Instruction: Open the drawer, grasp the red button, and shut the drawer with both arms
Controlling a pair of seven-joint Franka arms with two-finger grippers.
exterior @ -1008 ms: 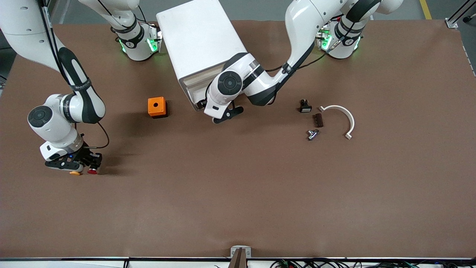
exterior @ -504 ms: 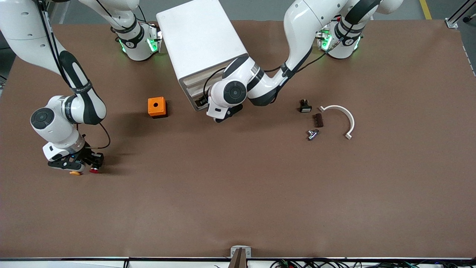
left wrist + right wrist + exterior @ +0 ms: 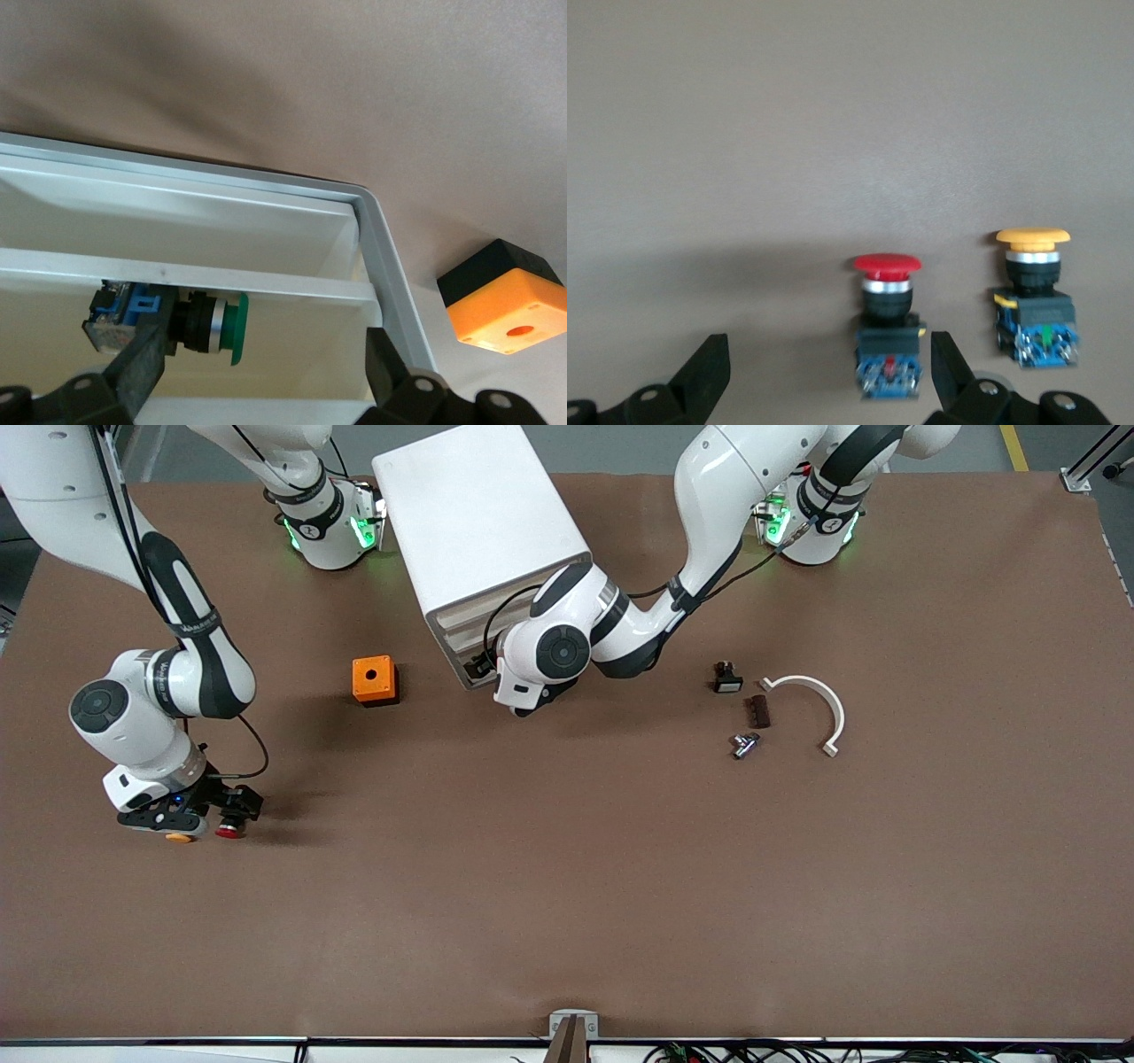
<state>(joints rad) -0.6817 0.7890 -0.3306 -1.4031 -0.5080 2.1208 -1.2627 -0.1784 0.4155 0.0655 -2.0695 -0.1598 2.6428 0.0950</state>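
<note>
Red-capped round push button (image 3: 887,319) sits on the brown surface (image 3: 567,886) between our right claw's (image 3: 202,815) wide-spread fingers (image 3: 709,372), untouched; left claw (image 3: 257,381) gapes wide at the white plastic drawer (image 3: 266,283).

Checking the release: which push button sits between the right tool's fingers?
The red-capped button, between the right tool's open fingers; the yellow-capped button stands beside it, outside them.

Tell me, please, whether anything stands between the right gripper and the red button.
Nothing visible does: the right gripper is open, its fingers either side of the red button on the table. The yellow-capped button stands beside it, outside the fingers.
</note>
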